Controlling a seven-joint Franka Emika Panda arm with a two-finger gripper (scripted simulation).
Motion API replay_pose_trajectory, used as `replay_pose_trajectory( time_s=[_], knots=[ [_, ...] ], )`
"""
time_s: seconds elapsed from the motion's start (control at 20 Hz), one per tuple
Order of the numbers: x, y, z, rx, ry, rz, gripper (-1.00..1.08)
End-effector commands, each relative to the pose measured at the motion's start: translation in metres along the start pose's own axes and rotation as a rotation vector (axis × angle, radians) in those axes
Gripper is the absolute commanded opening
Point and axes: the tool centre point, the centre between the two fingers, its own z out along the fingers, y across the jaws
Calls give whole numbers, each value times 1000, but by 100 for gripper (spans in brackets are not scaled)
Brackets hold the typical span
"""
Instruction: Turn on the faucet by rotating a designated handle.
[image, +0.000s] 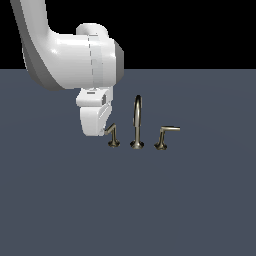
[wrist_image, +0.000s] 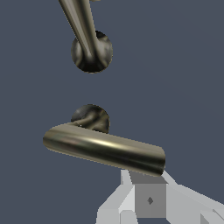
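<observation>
The gripper (image: 101, 131) sits right beside the handle (image: 112, 131); whether it is open, I cannot tell.

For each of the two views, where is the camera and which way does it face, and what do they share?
Exterior view: off the arm, level with the scene, facing the faucet; the white arm and gripper show at its left.
Wrist view: on the wrist, looking down on the handle; only part of the gripper shows, jaws unclear.
Shared: the handle, the spout and the gripper.
</observation>
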Motion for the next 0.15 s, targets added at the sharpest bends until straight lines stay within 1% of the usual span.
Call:
replay_pose_trajectory(
  time_s=[0.0, 0.1],
  knots=[
    [21, 5, 0, -4, 8, 20, -100],
    [24, 7, -1, -5, 8, 19, -100]
  ],
)
